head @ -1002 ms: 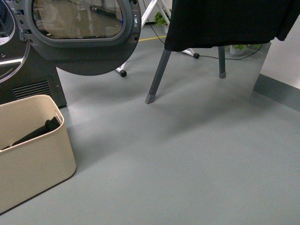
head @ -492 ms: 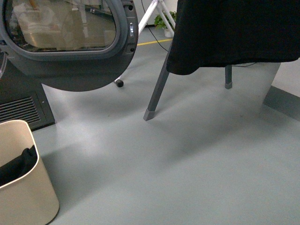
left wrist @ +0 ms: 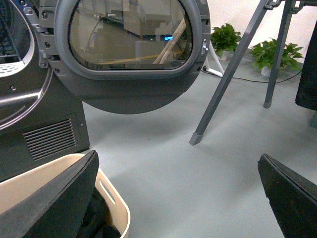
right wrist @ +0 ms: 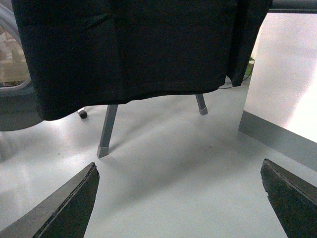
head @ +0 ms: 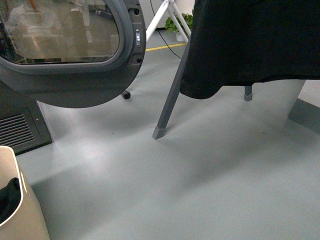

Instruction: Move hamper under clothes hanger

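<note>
The left claw (left wrist: 174, 198) is open wide and holds nothing, and the right claw (right wrist: 176, 198) is open wide and empty too. The hamper (head: 31, 222) sits on the floor (head: 210, 180) at the near left, with only one corner in the front view. In the left wrist view one short end with its slot handle (left wrist: 106, 191) faces the rack. So its long side seems to run away toward the left, but too little shows to be sure. A dark cloth (head: 8, 201) lies inside it. Farther on, well apart from the hamper, stands the clothes hanger (head: 170, 100) with its slanted grey leg. A big black cloth (head: 250, 45) hangs from it. To the left, the dryer's round door (head: 70, 55) hangs open. Behind are a white stand (head: 161, 15) and green plants (left wrist: 226, 37).
</note>
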Robot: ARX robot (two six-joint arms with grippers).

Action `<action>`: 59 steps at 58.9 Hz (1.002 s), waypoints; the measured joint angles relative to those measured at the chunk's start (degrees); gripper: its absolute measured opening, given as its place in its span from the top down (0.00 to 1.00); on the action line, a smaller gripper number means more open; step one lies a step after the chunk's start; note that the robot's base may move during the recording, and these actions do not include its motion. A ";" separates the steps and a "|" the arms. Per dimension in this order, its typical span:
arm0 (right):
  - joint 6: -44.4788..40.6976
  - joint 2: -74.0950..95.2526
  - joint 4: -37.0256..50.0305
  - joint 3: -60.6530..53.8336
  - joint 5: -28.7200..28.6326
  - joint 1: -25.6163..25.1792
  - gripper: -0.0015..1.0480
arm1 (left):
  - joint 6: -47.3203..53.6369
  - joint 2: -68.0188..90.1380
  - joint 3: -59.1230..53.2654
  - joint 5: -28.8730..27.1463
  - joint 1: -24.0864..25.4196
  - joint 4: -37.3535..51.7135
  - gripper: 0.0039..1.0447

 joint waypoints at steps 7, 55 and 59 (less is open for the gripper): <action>0.00 0.00 0.00 0.00 0.00 0.00 0.07 | 0.00 0.00 0.00 0.04 0.02 0.00 0.06; 0.00 0.04 0.02 0.00 -0.48 0.15 0.07 | 0.00 -0.11 0.00 -0.39 0.04 0.00 0.06; 0.00 0.02 0.02 0.00 -0.59 0.17 0.07 | -0.02 -0.13 0.00 -0.50 0.11 0.00 0.06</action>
